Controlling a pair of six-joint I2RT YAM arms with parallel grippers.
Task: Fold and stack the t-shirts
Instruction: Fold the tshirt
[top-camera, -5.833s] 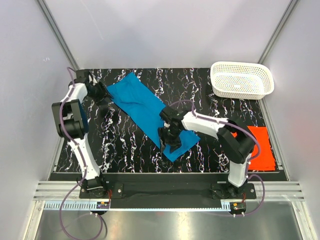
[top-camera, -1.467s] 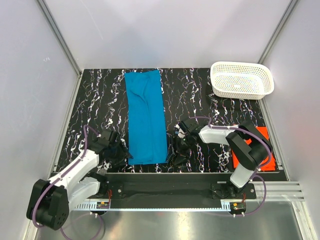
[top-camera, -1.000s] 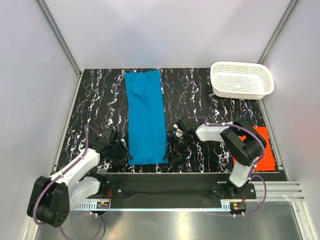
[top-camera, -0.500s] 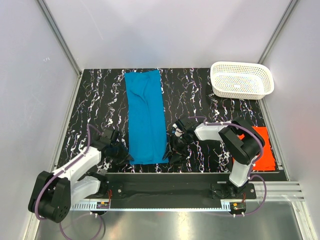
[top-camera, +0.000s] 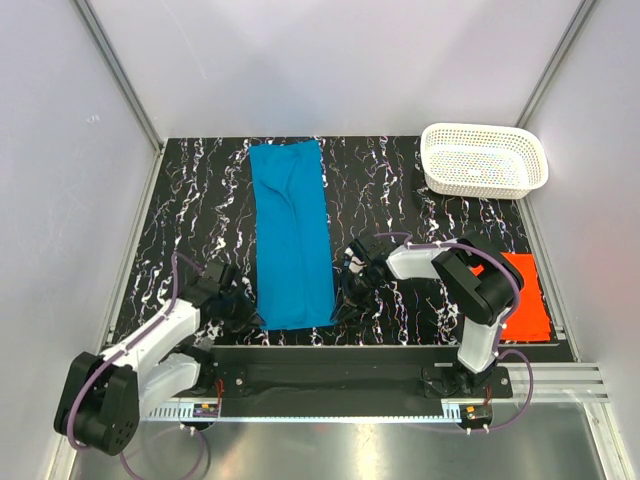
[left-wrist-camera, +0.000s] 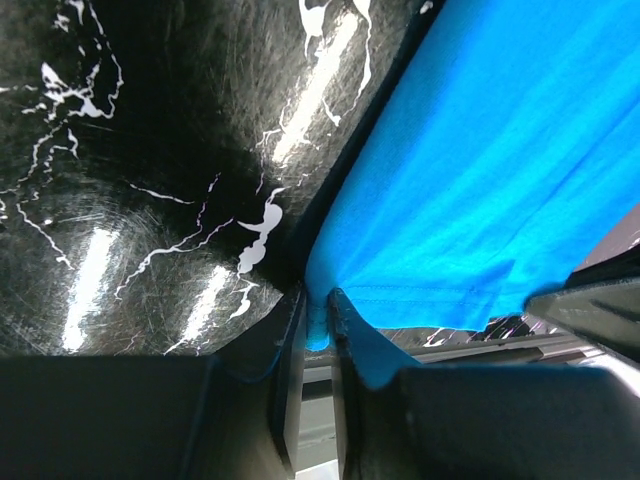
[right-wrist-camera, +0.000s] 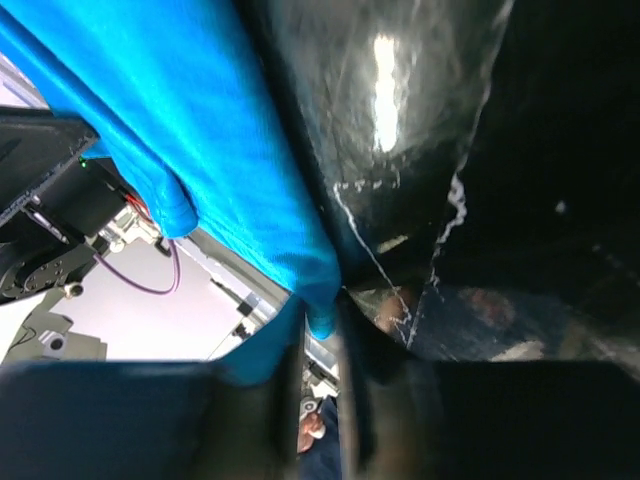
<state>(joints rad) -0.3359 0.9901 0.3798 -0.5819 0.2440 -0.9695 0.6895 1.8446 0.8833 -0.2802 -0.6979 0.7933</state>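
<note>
The blue t-shirt lies as a long narrow strip down the middle of the black marbled table. My left gripper sits low at its near left corner. In the left wrist view, the blue t-shirt has its hem corner pinched in my left gripper. My right gripper is at the near right corner. The right wrist view shows the blue t-shirt with that corner caught between the narrow jaws of my right gripper. The orange-red t-shirt lies folded at the near right, partly behind the right arm.
A white perforated basket stands at the far right corner of the table. White walls close in the table on the left, back and right. The arm bases and a metal rail run along the near edge.
Both grippers have closed on the near corners of the blue strip over the last second. The right gripper edged left to the cloth's edge. The shirt itself has not shifted.
</note>
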